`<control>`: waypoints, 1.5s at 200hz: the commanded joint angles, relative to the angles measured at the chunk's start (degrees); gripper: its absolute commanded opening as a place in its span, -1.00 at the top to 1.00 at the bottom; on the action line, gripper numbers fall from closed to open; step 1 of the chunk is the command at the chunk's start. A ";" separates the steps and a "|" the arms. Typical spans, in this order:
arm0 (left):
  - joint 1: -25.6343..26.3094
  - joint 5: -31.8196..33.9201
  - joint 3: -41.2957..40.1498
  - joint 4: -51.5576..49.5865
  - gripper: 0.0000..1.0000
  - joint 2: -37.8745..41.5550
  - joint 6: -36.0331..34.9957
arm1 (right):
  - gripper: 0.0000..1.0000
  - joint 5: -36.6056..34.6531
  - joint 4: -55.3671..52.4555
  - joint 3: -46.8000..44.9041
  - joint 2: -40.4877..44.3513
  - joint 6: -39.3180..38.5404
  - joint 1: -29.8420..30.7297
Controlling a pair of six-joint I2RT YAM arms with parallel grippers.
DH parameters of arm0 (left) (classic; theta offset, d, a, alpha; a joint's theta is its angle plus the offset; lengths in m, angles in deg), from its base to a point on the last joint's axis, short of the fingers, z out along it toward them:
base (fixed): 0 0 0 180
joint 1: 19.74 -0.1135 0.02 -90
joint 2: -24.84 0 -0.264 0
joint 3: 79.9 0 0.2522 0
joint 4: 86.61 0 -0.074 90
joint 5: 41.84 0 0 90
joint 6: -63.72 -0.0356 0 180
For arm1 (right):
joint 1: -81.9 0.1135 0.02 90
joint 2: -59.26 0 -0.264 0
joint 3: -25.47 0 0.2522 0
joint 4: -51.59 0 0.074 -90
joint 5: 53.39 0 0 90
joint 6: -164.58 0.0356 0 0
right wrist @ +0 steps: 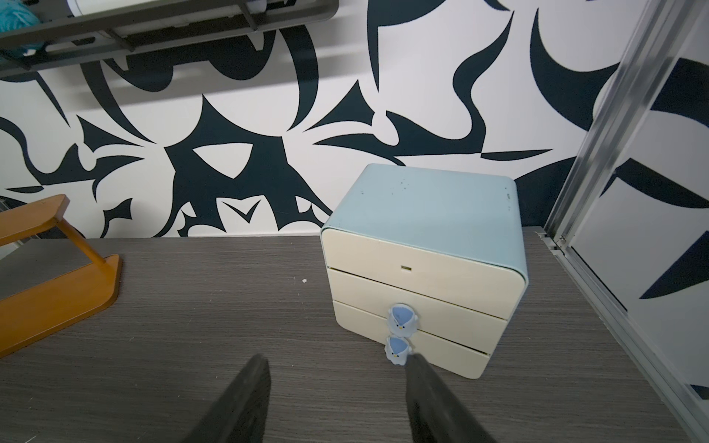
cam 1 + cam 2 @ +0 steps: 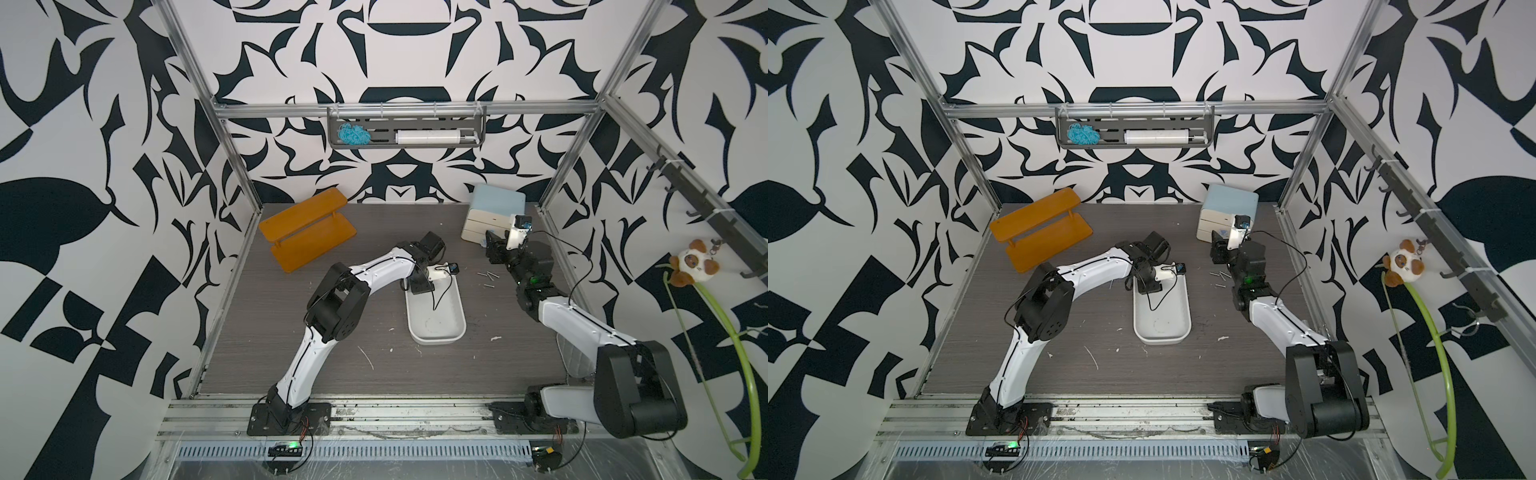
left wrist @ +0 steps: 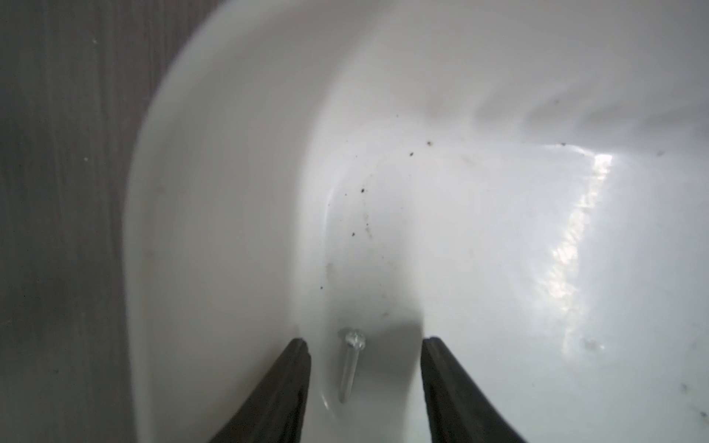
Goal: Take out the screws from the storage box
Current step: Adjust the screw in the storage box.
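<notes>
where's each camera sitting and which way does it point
Both top views: overhead from the front, down on grey table and both arms.
Left wrist: down into shallow white plastic tray; small silver screw between its open jaws.
Right wrist: toward cream drawer cabinet with light-blue top; open jaws show.
Shared: both top views show tray and cabinet too.

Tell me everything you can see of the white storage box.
The storage box is a shallow, glossy white plastic tray, rectangular with rounded corners and low walls. It sits flat on the dark wood-grain table, about mid-table, its long axis running front to back. Its floor shows dark specks and scuffs. One small silver screw lies at its far end, between the open fingers of the left gripper, which reaches inside.
</notes>
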 commanded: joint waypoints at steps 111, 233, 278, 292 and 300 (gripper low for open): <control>-1.09 2.23 2.76 -6.80 0.28 -3.83 1.26 | -0.20 1.00 3.35 0.43 1.35 -0.18 0.14; -1.33 -6.70 0.45 -9.92 0.21 3.11 3.53 | -0.20 1.50 3.43 0.30 1.52 -0.19 0.10; -1.35 -4.13 -3.94 -8.64 0.21 6.27 3.30 | -0.20 1.95 3.39 0.30 1.50 -0.05 0.10; -1.35 -4.12 -4.35 -8.11 0.21 6.33 2.80 | -0.20 1.97 3.34 0.30 1.52 -0.07 0.14; -1.35 -4.00 -4.24 -8.23 0.21 6.08 2.36 | -0.20 1.97 3.35 0.30 1.61 -0.04 0.05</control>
